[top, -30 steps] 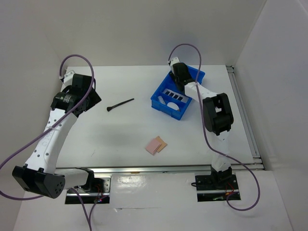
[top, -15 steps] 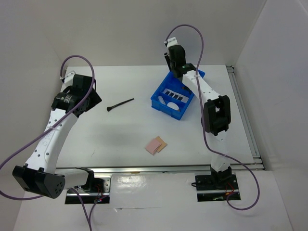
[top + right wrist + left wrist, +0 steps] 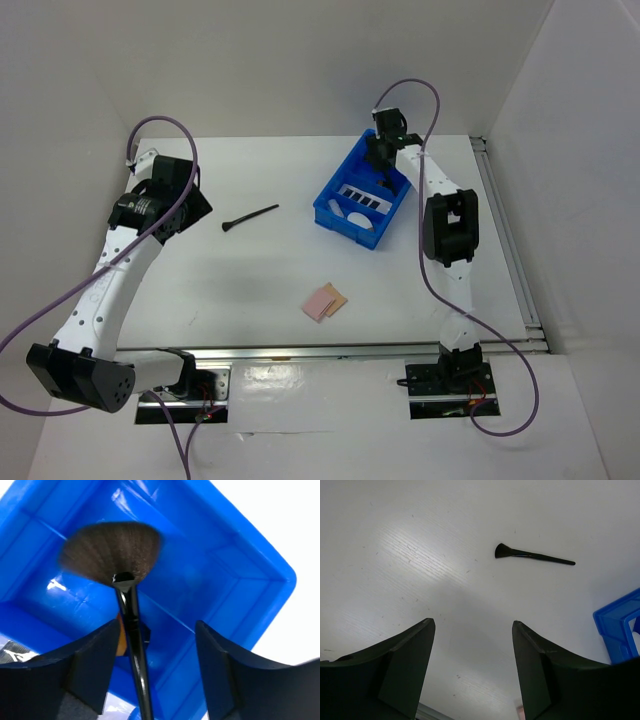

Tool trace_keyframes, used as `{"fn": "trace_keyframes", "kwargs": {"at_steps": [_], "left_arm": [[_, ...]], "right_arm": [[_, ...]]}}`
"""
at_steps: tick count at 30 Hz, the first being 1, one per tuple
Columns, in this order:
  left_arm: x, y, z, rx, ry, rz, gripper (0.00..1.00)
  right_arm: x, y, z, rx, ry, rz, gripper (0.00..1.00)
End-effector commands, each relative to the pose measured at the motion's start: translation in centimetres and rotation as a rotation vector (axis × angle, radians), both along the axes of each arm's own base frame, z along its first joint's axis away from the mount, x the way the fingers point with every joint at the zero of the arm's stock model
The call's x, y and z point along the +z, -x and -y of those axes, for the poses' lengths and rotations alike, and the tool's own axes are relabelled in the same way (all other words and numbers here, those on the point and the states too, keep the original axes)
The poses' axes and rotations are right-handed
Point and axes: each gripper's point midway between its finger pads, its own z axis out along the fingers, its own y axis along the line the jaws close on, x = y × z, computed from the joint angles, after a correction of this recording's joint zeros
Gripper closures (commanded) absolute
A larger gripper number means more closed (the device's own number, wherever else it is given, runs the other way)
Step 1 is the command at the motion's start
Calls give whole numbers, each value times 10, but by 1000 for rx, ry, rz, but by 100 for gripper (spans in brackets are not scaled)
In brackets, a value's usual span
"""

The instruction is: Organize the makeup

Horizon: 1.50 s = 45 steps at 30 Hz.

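Hanging over the far end of the tray (image 3: 240, 580), my right gripper (image 3: 157, 630) has its jaws spread and pinches nothing. A fan brush (image 3: 131, 605) runs between my fingers, its handle close by the one on the left of the wrist view. I cannot tell whether they touch. Its bristles fan out over the blue floor of that compartment. A bit of tan shows behind the handle, too hidden to name.

From above, the nearer part of the tray (image 3: 345, 228) holds the palette (image 3: 362, 194), and the white sponge (image 3: 356, 212) sits just beside it.

My left gripper (image 3: 472, 625) hangs above the table (image 3: 395, 555) on the left side, jaws spread too, with only bare white surface between the fingers. Ahead of it a thin brush (image 3: 535, 556) lies flat on the table. From above, that brush (image 3: 250, 217) lies between my left gripper (image 3: 188, 198) and the tray, touching neither.

The pads (image 3: 324, 300) lie overlapped on the table nearer my bases, well apart from the tray and from both grippers.
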Motion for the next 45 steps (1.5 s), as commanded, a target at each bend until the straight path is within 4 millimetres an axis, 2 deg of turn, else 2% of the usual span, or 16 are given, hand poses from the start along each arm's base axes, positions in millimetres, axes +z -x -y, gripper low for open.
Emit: {"fn": "trace_keyframes", "kwargs": {"at_steps": [1, 7, 10, 13, 14, 15, 18, 20, 24, 26, 28, 31, 35, 39, 42, 45], "left_arm": [[6, -1, -1, -13, -6, 25, 24], [6, -1, -1, -13, -6, 25, 24], [3, -2, -1, -13, -8, 16, 24], [3, -2, -1, -13, -8, 16, 24], [3, -2, -1, -13, -8, 16, 24], [1, -4, -1, -13, -9, 7, 24], [1, -4, -1, -13, -9, 7, 24], [1, -4, -1, -13, -9, 7, 24], [0, -4, 1, -19, -3, 6, 25], [0, -4, 1, -19, -3, 6, 25], [0, -4, 1, -19, -3, 6, 25], [0, -4, 1, -19, -3, 6, 25], [-2, -7, 3, -25, 4, 3, 25], [-1, -10, 4, -25, 4, 3, 25], [-1, -10, 4, -25, 4, 3, 25], [-1, -10, 4, -25, 4, 3, 25]], "right_arm": [[0, -2, -17, 32, -46, 0, 32], [-22, 5, -19, 45, -49, -51, 39], [-30, 9, -20, 50, -51, -74, 48], [-34, 11, -19, 50, -49, -83, 63], [-29, 11, -21, 56, -57, -76, 68], [-29, 11, -21, 57, -57, -75, 78], [-15, 7, -22, 64, -59, -39, 93], [-1, 4, -22, 73, -58, -7, 98], [14, 4, -26, 130, -23, 66, 100], [19, 5, -37, 172, 8, 115, 100], [40, 4, -44, 197, 14, 167, 100], [50, 3, -50, 232, 24, 212, 97], [52, 0, -57, 271, 83, 242, 95], [63, -6, -61, 299, 126, 292, 97], [59, -9, -60, 324, 163, 316, 98], [63, -10, -52, 321, 226, 359, 98]]}}
